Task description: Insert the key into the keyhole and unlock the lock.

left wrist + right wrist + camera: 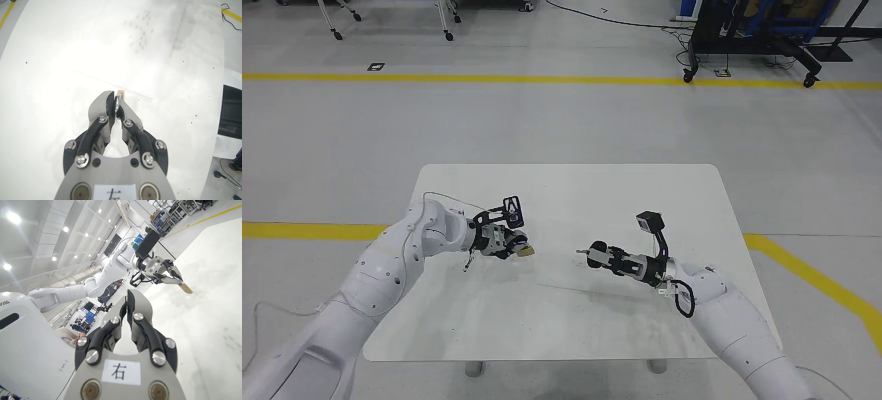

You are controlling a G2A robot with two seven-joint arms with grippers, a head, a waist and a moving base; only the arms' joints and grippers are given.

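— Small brass padlock [186, 288] over white table [642, 190], silver shackle [116, 106] pinched in left gripper [117, 98]. Heavy, rigid, slick.
— Right gripper [128, 294] pressed together, seemingly on thin metal key [580, 251]. Light, stiff; best gripped by the bow.

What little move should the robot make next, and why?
Probably ease the right pincer towards the lock, lining up the key with it. The left pincer holds the lock out by its shackle, facing the right one, and a gap separates them.
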